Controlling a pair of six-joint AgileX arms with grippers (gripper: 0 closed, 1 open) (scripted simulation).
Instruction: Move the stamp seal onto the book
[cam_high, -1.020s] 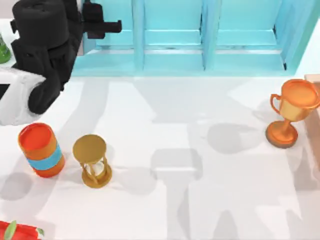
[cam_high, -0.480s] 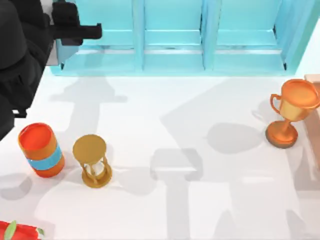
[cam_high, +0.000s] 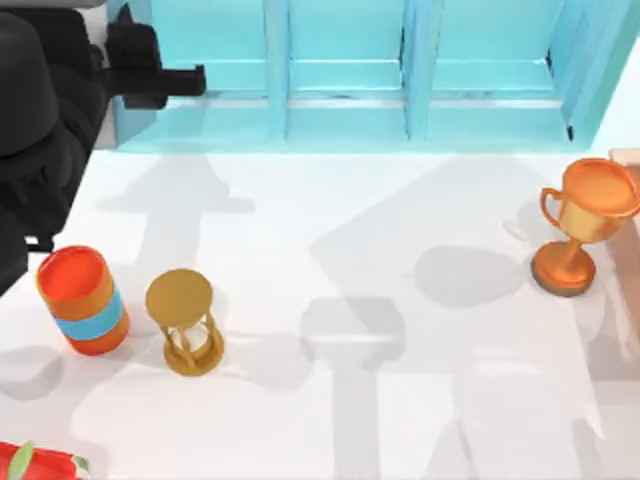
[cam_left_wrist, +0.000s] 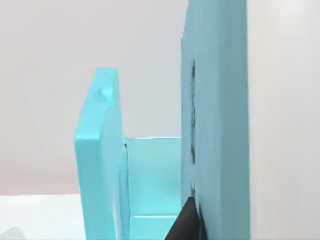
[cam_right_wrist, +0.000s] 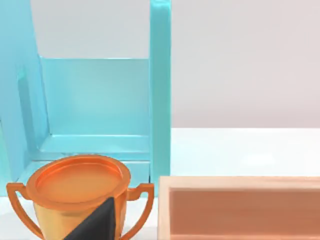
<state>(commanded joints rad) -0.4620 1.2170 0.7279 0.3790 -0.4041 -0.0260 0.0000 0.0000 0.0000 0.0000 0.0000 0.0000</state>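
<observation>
Left gripper (cam_high: 185, 80) — beside the shelf unit (cam_high: 400, 70) — state cannot be told.

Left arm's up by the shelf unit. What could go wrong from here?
1. The left gripper sits close against the light-blue shelf unit; a sideways swing could strike its wall.
2. The orange can and the hourglass stand upright near the left arm; a low sweep could topple them.

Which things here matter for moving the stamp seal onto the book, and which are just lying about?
Job: left gripper, by the left end of the shelf unit; right gripper, facing the trophy cup.
Lying about: shelf unit, trophy cup, hourglass, orange can, wooden box.
</observation>
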